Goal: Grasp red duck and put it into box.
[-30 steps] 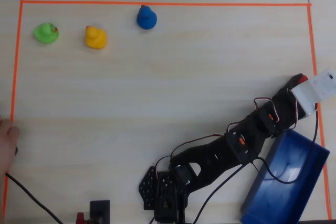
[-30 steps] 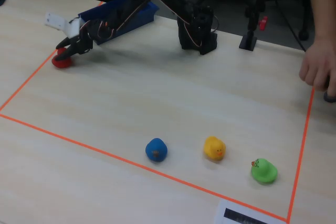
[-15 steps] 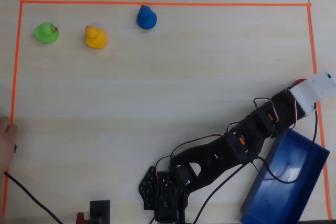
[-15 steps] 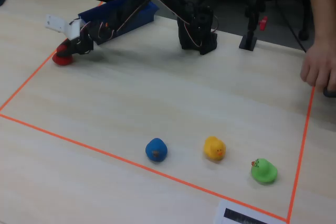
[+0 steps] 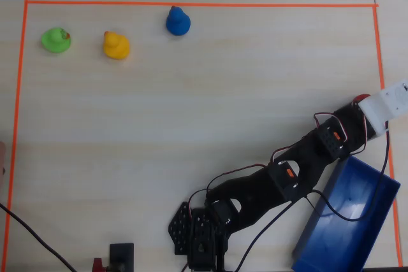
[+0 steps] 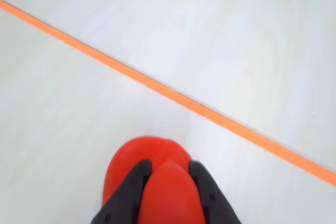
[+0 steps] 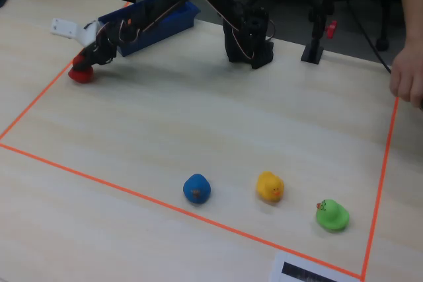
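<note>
The red duck (image 6: pixel 144 156) fills the bottom of the wrist view, with its smaller rounded part squeezed between my two black fingers (image 6: pixel 131 187). My gripper (image 6: pixel 169 165) is shut on it. In the fixed view the red duck (image 7: pixel 80 74) rests on the table at the far left, just inside the orange tape, with my gripper (image 7: pixel 87 64) down on it. In the overhead view only a sliver of the red duck (image 5: pixel 361 99) shows at the right edge, under the white wrist part. The deep blue box (image 5: pixel 347 221) lies at the top left, behind the arm in the fixed view (image 7: pixel 165 26).
A blue duck (image 5: pixel 178 21), a yellow duck (image 5: pixel 116 45) and a green duck (image 5: pixel 55 40) stand along the far tape line. Orange tape (image 6: pixel 173 95) borders the work area. A person's hand (image 7: pixel 408 77) rests at the table's right edge in the fixed view.
</note>
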Available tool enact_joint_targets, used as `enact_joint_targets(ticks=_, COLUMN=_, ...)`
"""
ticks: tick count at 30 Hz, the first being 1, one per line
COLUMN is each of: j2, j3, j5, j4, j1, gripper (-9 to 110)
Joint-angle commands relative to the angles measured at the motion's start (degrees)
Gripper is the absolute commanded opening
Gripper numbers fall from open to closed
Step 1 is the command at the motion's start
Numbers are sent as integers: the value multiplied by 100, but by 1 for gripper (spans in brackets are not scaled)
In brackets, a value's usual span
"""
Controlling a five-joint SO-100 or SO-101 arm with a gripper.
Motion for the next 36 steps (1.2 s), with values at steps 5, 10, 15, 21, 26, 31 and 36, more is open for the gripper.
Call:
enact_joint_targets(ticks=5, j2=1310, j3=-396, j5=536, j4=694, j1=-158, gripper=0)
enact_joint_targets(ticks=10, j2=2065, j3=-387, j5=694, j4=1441, j1=-9, gripper=0)
enact_joint_targets(ticks=15, j2=2813, j3=-334, j5=879, j4=2162, j1=352, gripper=0)
enact_joint_targets(ticks=21, j2=3604, j3=-185, j5=888, j4=3138, j1=984, gripper=0)
enact_joint_targets(ticks=26, j2=4263, j3=114, j5=940, j4=3867, j1=1547, gripper=0)
enact_joint_targets(ticks=31, j2=4904, j3=817, j5=791, j4=4148, j1=1978, gripper=0)
enact_joint_targets(ticks=36, j2=5291, j3=1600, j5=510, j4=4087, j1=2496, gripper=0)
